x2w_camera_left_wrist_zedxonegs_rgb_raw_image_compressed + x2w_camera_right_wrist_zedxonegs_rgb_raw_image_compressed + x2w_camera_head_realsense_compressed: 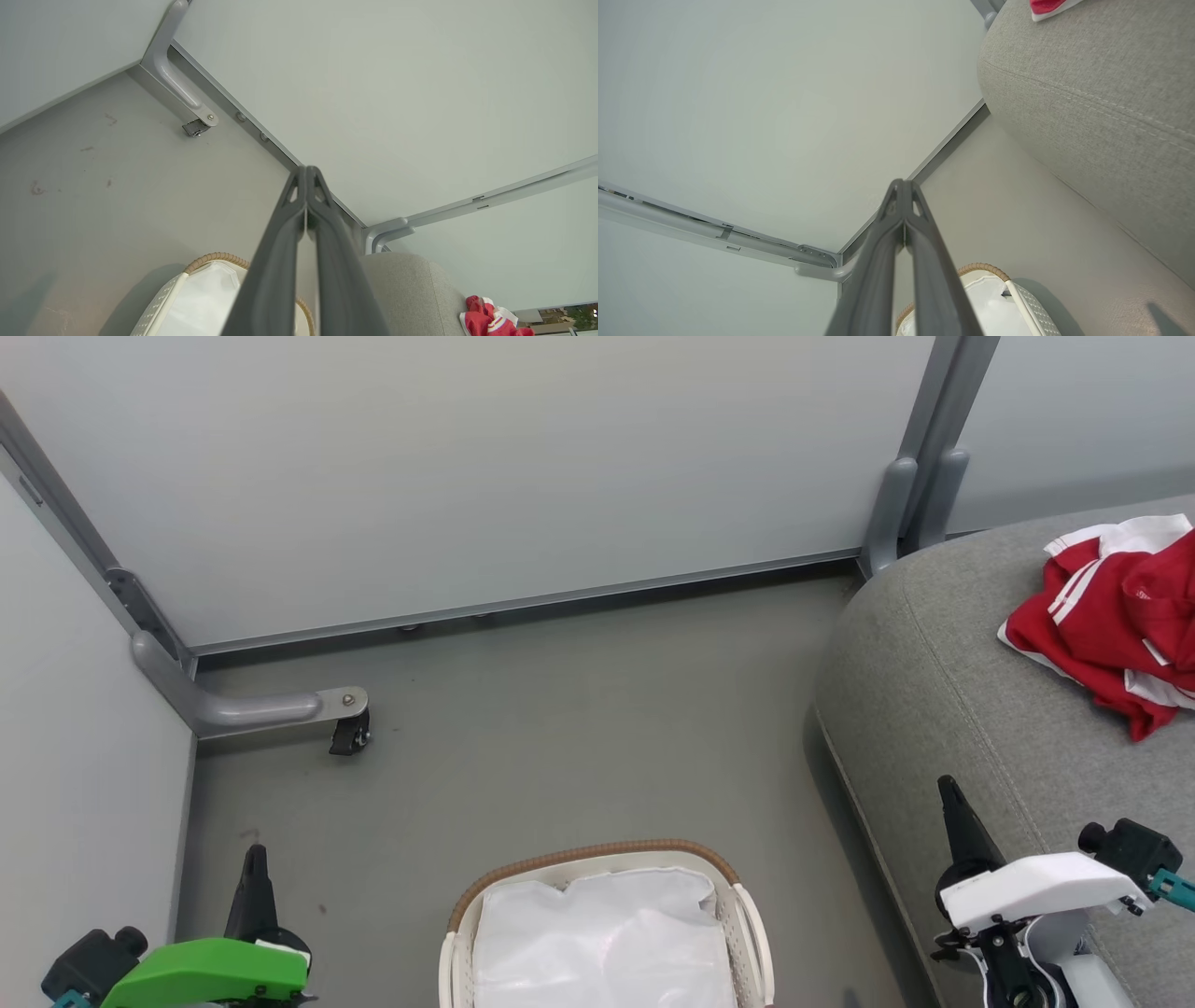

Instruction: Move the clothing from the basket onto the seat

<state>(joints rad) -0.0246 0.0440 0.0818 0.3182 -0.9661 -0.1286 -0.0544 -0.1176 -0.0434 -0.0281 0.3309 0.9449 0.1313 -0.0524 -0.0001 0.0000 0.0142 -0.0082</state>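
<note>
Lying on seat (934,728): clothing (1111,611)
basket (752,943): white sheet (597,943) inside
left gripper (254,857), right gripper (948,791): closed, empty

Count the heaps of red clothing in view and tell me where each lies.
1: the red clothing lies bunched on the seat, toward its far end. It may be several garments. The white sheet filling the basket could hide more.

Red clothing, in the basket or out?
Out: the clothing lies crumpled on the seat. The basket shows a white sheet; anything under it is hidden.
</note>
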